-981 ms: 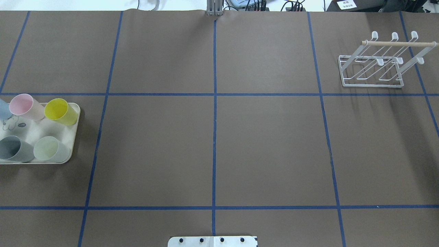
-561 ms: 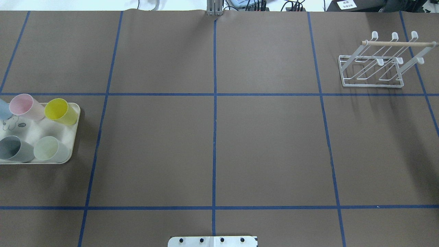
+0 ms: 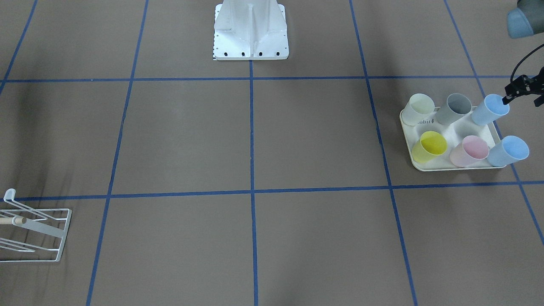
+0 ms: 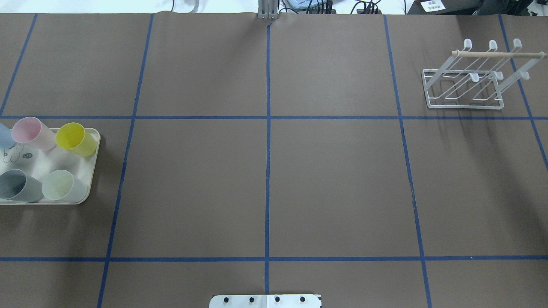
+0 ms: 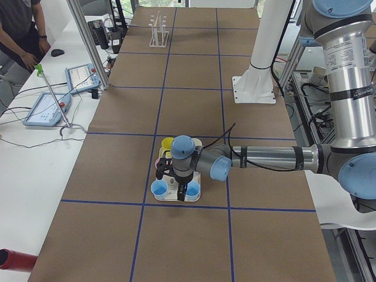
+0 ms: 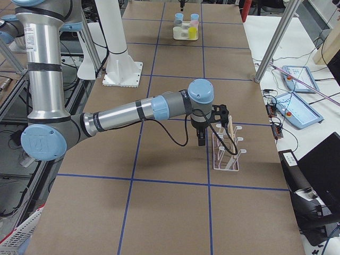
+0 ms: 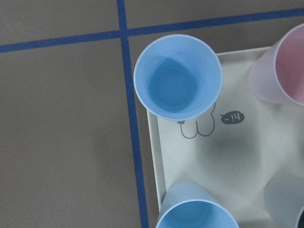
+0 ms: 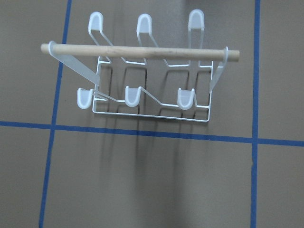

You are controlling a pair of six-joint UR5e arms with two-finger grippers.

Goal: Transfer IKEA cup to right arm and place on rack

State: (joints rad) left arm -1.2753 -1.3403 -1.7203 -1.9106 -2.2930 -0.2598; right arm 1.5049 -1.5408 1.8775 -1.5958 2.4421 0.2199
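Observation:
Several IKEA cups stand on a cream tray (image 3: 450, 127) at the table's left end: pink (image 4: 30, 132), yellow (image 4: 75, 139), grey (image 4: 17, 186), pale green (image 4: 62, 186) and two light blue ones (image 3: 491, 109). My left gripper (image 5: 175, 189) hangs over the tray between the two blue cups; I cannot tell whether it is open. Its wrist view looks down into one blue cup (image 7: 178, 78). The white wire rack (image 4: 464, 85) stands empty at the far right. My right gripper (image 6: 201, 141) hovers beside the rack (image 6: 226, 151); I cannot tell its state.
The white robot base plate (image 4: 265, 300) sits at the near middle edge. Blue tape lines grid the brown table. In the exterior left view an operator (image 5: 20, 29), tablets (image 5: 50, 106) and a metal post (image 5: 88, 41) stand along the table's side.

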